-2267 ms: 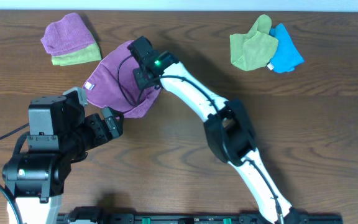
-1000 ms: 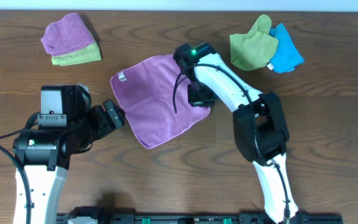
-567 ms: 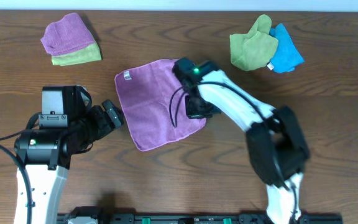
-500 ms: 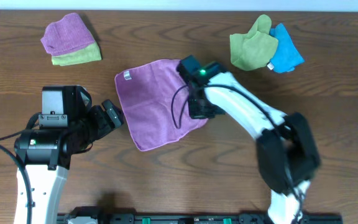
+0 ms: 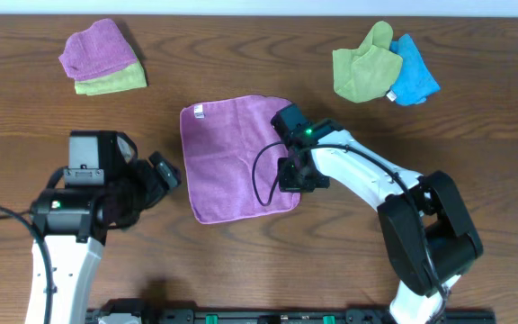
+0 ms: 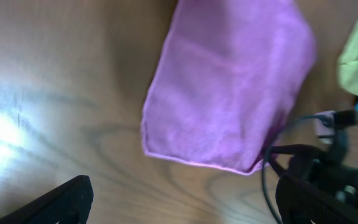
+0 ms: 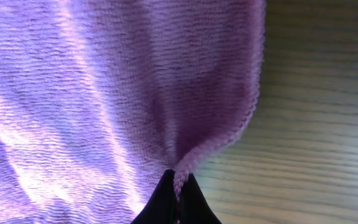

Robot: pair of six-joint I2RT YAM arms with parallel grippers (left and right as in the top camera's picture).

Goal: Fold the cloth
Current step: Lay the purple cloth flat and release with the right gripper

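The cloth [image 5: 232,157] is a purple square lying spread flat at the table's middle, with a small white tag [image 5: 198,112] at its far left corner. My right gripper [image 5: 292,176] is shut on the cloth's right edge near the front corner. In the right wrist view the cloth [image 7: 104,93] rises into a pinched ridge between the shut fingers of the right gripper [image 7: 178,200]. My left gripper [image 5: 165,171] stands open just left of the cloth, holding nothing. In the left wrist view the cloth [image 6: 229,93] lies ahead of the wide-apart fingers [image 6: 64,200], clear of them.
A folded purple cloth on a lime-green one [image 5: 102,56] sits at the back left. A lime-green cloth [image 5: 362,63] and a blue cloth [image 5: 414,79] lie bunched at the back right. The right arm's cable and body [image 6: 328,168] show beside the cloth's near corner.
My right gripper has pulled the cloth's edge toward the front, and the cloth has turned and flattened into a squarer lie. The left arm has shifted slightly, still open.
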